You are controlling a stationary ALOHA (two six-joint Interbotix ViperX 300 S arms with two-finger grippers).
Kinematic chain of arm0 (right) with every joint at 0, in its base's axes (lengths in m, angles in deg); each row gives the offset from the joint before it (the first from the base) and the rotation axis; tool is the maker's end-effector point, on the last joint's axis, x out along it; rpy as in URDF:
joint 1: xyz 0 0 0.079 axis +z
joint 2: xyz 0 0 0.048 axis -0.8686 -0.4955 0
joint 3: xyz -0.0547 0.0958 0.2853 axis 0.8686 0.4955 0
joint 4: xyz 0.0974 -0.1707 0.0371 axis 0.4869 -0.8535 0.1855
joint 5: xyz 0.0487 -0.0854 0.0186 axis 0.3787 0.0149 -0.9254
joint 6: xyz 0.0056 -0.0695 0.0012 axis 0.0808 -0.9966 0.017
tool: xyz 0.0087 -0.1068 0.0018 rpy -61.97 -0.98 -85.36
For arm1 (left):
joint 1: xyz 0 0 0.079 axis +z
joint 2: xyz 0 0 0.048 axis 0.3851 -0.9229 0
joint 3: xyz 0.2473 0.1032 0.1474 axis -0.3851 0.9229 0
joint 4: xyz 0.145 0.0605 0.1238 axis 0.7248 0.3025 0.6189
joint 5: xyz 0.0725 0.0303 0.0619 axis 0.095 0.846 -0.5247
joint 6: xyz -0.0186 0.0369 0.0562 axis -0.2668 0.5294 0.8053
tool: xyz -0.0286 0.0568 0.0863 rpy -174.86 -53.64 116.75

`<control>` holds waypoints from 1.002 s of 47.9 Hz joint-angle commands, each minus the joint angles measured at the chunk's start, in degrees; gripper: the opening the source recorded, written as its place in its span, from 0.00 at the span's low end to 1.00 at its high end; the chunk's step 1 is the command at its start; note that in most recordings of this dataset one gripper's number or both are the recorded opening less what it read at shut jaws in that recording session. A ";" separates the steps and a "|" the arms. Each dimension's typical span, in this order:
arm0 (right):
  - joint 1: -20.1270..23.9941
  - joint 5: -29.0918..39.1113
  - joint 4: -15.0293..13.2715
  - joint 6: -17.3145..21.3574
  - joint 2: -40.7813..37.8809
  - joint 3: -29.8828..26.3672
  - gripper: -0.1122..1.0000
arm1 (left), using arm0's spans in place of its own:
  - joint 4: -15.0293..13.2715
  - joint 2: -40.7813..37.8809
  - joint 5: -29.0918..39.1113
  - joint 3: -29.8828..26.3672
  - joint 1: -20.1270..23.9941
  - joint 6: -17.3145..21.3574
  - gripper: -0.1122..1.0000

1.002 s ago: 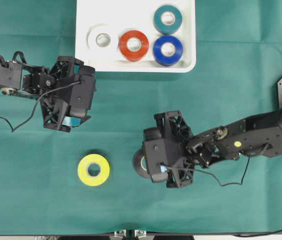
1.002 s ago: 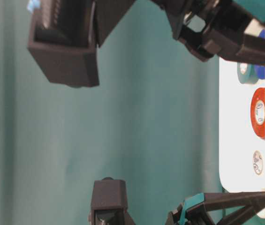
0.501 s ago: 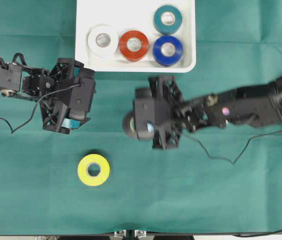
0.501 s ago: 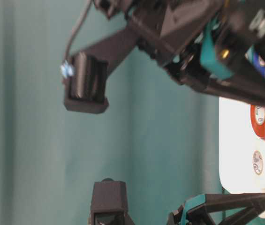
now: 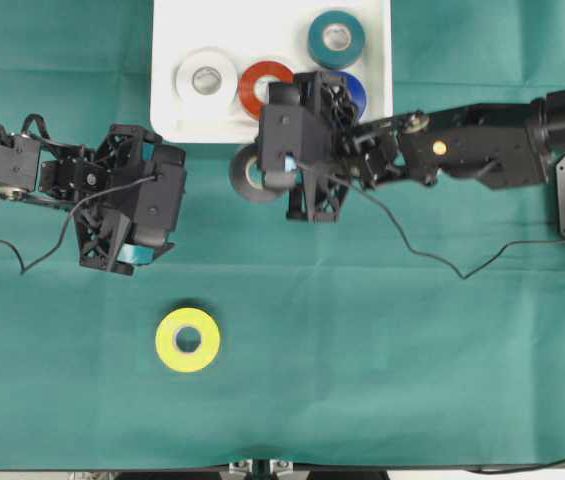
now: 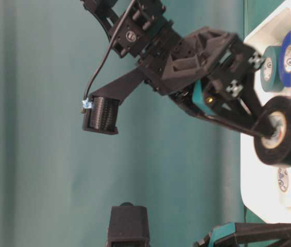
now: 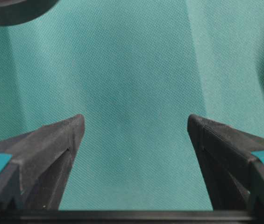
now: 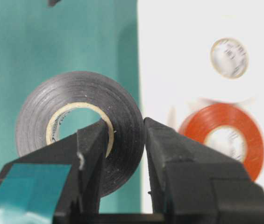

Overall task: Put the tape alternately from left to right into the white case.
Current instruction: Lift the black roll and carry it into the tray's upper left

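Since a second ago our right gripper (image 5: 262,175) has swung with the black roll (image 5: 247,173) from the open cloth beside the yellow roll (image 5: 187,340) up to the near edge of the white case (image 5: 167,120). We have its jaws clamped on the wall of the black roll, one finger through the pale core and one outside, and the roll is held roughly flat, lifted off the green cloth (image 5: 362,380) just outside the case rim, below the red-orange roll (image 5: 257,85).

Inside the case we see the white roll (image 5: 206,80) at the left, the red-orange one just right of it, the teal roll (image 5: 336,37) toward the far right corner, and the blue roll (image 5: 355,90) mostly hidden behind our right wrist.

Our left gripper (image 5: 127,262) hangs over bare cloth, below and left of the case, jaws spread wide with nothing between them. It has barely shifted. The yellow roll lies flat on the cloth, well apart from the case and nearer to us than the left gripper.
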 commanded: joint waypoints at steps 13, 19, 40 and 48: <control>-9.49 -7.12 -5.98 -0.09 0.35 -3.08 0.31 | -0.09 1.32 -0.35 0.35 -1.32 -1.41 0.68; -12.04 -8.53 -6.50 -0.26 -1.32 -4.48 0.31 | -0.09 1.32 -0.44 0.44 -1.67 -1.41 0.68; -18.11 -14.06 -7.21 -2.99 -5.71 -7.47 0.31 | -0.18 1.32 -1.05 0.88 -2.11 -1.58 0.68; -19.78 -16.08 -7.29 -4.22 -6.33 -7.82 0.31 | -0.18 1.41 -0.97 0.79 -2.11 -1.49 0.68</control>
